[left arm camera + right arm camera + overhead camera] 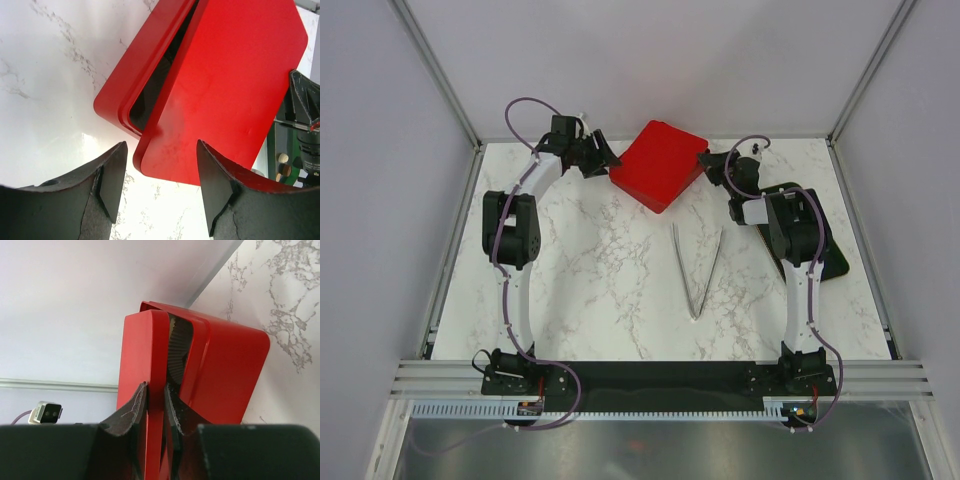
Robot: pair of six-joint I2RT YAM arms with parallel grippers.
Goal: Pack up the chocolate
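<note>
Clamping is being done by the right gripper [155, 388]: its jaws are being pressed nearly closed on the edge of the red lid [142, 355], one finger on each face, at the box's right corner in the top view. The lid is being held offset on the red box [225, 370], not seated, and a gap is being left open along one side. A pleated paper cup [177, 347] is being exposed through that gap in the right wrist view. In the left wrist view the interior is being shown only as a dark slot, contents not readable. The left gripper [161, 150] is being held open, jaws well apart, just beside the box's left corner. The lid's near corner is being framed between its fingers; contact cannot be told. Chocolate [284, 164]: a few small tan and brown pieces are being picked up at the right edge of the left wrist view, past the box and beside the right gripper, too small to tell what they are lying on. Whether any is inside the box cannot be told. The box is being supported by the marble table [590, 290], far middle. Metal tweezers [697, 270] are being shown flat on the table nearer than the box, joined end near, legs spread toward the far side. A black tray [835, 262] is being partly covered by the right arm on the right.
</note>
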